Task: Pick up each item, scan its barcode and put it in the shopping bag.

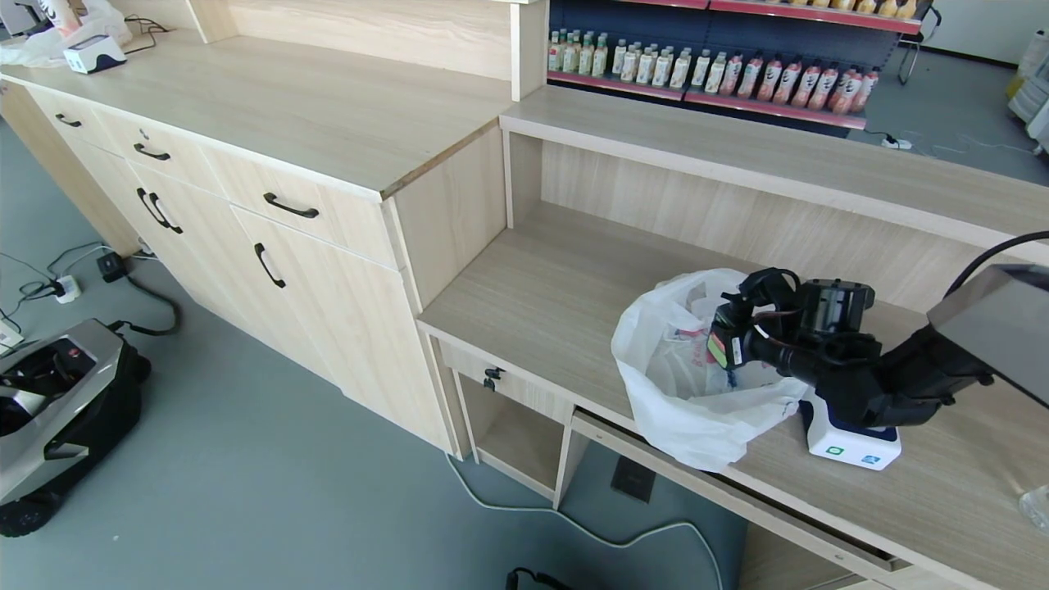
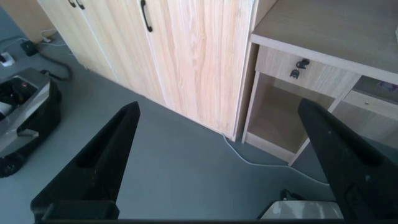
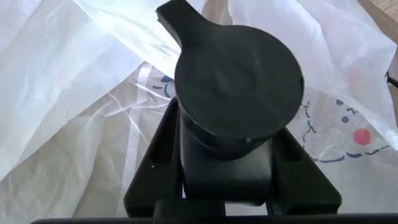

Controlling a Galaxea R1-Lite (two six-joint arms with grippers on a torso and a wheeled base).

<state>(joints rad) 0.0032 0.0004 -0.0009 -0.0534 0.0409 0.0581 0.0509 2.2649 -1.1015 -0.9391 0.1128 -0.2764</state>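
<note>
The white plastic shopping bag (image 1: 672, 410) stands open on the low wooden counter (image 1: 557, 295). My right gripper (image 1: 728, 344) hangs at the bag's mouth, shut on a dark container with a coloured label. In the right wrist view the container's round black cap (image 3: 239, 74) sits between the black fingers (image 3: 155, 168), with the bag's crinkled plastic (image 3: 74, 93) just beneath. A white scanner box with a blue top (image 1: 852, 442) rests on the counter right beside the bag, under my right arm. My left gripper (image 2: 219, 106) is open and hangs over the grey floor, holding nothing.
Tall cabinets with black handles (image 1: 287, 205) rise left of the counter. The counter has a raised back wall (image 1: 737, 221) and a drawer front (image 1: 500, 381) below. Cables (image 1: 574, 516) trail on the floor. A clear object (image 1: 1037, 504) lies at the counter's right edge.
</note>
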